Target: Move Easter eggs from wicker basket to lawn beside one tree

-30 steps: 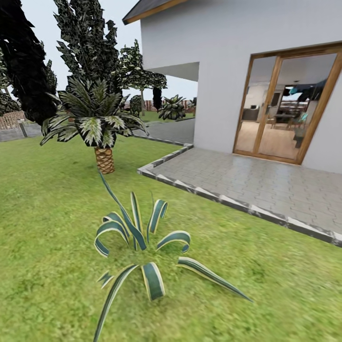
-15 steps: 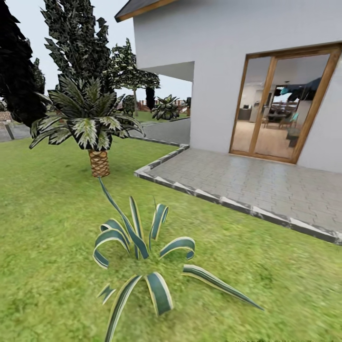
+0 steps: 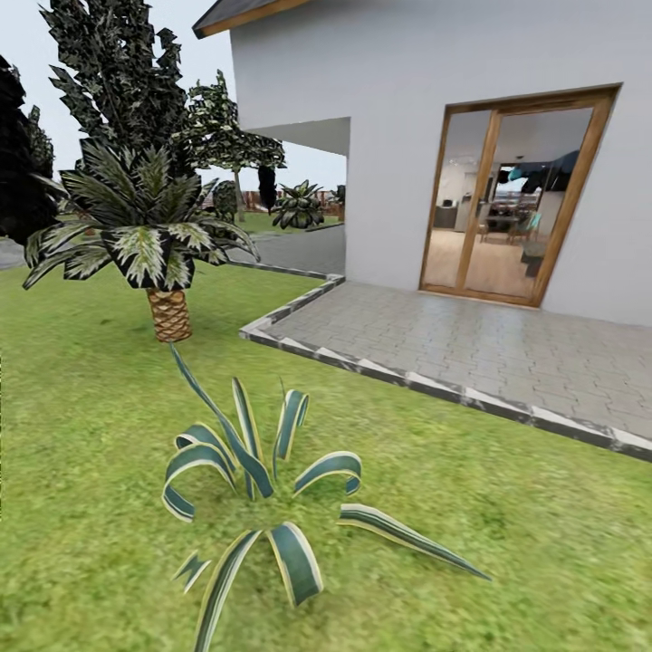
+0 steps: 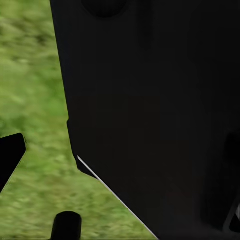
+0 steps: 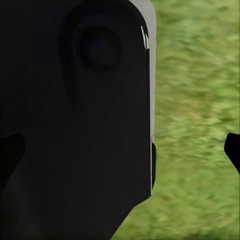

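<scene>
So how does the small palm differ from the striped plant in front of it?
The palm stands on a scaly brown trunk; the striped plant has no trunk and spreads from the lawn. The palm's fronds are feathery, the striped plant's leaves smooth curling straps. Both grow in grass.

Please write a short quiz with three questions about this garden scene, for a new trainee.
1. True or false: the striped-leaf plant stands on the paved patio.
2. What lies behind the glass door? A) a room with furniture B) a garage C) a pool
3. Fill in: the small palm grows from the ____.

Key: 1 false, it stands on the lawn; 2 A; 3 lawn.
</scene>
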Controlling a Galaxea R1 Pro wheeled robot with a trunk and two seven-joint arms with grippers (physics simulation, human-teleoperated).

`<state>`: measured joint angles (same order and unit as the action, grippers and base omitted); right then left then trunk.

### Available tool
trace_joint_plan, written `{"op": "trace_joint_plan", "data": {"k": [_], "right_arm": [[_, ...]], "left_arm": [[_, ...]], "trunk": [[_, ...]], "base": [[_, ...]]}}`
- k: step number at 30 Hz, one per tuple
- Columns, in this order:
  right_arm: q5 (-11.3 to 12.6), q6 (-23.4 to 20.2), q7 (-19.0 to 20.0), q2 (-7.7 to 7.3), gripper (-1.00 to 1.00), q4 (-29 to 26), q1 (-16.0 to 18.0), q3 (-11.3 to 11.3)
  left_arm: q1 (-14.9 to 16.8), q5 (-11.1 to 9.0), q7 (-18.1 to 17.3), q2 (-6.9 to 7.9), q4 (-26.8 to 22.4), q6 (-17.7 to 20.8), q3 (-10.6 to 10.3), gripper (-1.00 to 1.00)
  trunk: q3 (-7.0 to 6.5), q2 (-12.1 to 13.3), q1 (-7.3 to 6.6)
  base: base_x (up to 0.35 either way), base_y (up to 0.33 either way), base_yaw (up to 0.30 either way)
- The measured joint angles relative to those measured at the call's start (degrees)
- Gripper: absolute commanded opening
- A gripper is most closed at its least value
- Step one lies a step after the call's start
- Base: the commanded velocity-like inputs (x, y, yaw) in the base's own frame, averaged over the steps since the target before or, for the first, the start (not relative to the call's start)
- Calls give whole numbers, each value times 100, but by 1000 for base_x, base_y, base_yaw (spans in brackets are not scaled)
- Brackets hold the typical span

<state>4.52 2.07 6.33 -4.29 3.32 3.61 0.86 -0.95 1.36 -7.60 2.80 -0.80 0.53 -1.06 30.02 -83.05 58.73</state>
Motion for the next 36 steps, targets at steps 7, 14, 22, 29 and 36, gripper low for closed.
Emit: {"op": "trace_joint_plan", "data": {"k": [7, 14, 22, 29, 36], "right_arm": [[0, 0, 1, 0, 100, 0, 0, 0], [-1, 0, -1, 0, 100, 0, 0, 0], [-7, 0, -3, 4, 100, 0, 0, 2], [-10, 0, 1, 8, 100, 0, 0, 7], [-9, 0, -2, 8, 100, 0, 0, 5]], "left_arm": [[0, 1, -4, 0, -1, 2, 0, 100], [0, 0, 3, 0, -3, 2, 0, 100], [0, -8, 3, 1, -8, -5, 8, 100], [0, -8, 5, 0, -8, -6, 8, 100], [0, -8, 4, 0, -8, -5, 11, 100]], "trunk": [[0, 0, 0], [0, 0, 1], [0, 0, 0], [0, 0, 0], [0, 0, 0]], "base": [[-3, 331, 0], [-135, 281, 0], [-14, 54, -1], [0, 262, -77], [0, 271, -4]]}}
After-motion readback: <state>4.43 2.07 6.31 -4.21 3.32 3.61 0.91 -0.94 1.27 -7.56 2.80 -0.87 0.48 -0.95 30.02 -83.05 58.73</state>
